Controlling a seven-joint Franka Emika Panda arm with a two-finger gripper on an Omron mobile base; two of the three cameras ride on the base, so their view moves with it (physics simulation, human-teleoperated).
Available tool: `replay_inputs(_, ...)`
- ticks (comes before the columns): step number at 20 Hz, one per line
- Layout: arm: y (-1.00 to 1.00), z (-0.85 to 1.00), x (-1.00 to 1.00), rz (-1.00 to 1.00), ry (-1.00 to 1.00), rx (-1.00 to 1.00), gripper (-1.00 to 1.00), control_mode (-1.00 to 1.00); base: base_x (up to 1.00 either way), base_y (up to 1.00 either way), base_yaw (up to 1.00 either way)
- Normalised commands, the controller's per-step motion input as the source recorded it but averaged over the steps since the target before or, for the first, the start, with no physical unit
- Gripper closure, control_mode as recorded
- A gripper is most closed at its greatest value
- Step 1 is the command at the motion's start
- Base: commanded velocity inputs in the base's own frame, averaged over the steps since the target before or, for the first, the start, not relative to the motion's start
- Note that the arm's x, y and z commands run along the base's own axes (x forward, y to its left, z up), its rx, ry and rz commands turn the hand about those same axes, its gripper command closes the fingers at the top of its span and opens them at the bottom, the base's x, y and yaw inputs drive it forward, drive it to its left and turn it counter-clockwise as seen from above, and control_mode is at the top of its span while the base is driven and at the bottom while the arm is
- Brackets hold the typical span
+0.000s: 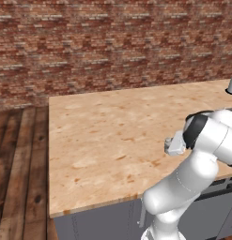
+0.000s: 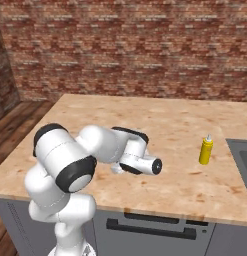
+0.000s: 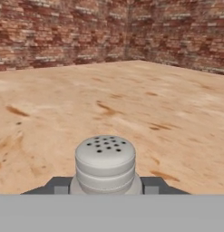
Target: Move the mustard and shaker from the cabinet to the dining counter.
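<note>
Shaker sits upright between the two dark finger tips of the end effector in the hand view: pale grey body, lighter rounded cap pierced with small holes, cap close to the camera. One finger tip stands against each side of its base, so the end effector is partly closed and has hold of the shaker. Whether the base of the shaker touches the wood below cannot be told. Beyond it in the hand view the light-wood grained worktop stretches away to a corner where two red brick walls meet. In the right base view the mustard, a small yellow bottle with a pale nozzle, stands upright on the same worktop, well apart from the arm's wrist and to its right, near the edge of a grey recessed sink. The wrist lies low over the near part of the slab, pointing left. In the left base view the arm's elbow partly covers the hand; the worktop rests on a grey base with a dark wood plank floor to its left, and the foot of a grey steel cylinder shows at the far right edge.
</note>
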Motion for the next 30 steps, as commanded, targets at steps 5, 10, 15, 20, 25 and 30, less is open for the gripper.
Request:
replay_inputs(5,0.00,-0.12,0.00,-0.02,0.00,0.00,1.00,-1.00,0.00,0.00,0.00)
replay_inputs(10,0.00,-0.14,0.00,-0.01,0.00,0.00,1.00,-1.00,0.00,0.00,0.00)
replay_inputs(15,0.00,-0.19,0.00,-0.01,0.00,0.01,-1.00,-1.00,0.00,0.00,0.00)
replay_inputs(20,0.00,-0.03,0.00,0.00,0.00,0.06,-1.00,-1.00,0.00,0.00,0.00)
replay_inputs(25,-0.03,0.04,0.00,0.00,-0.02,0.08,-1.00,-1.00,0.00,0.00,0.00)
replay_inputs(30,-0.10,0.24,-0.07,0.00,-0.02,0.08,-1.00,-1.00,0.00,0.00,0.00)
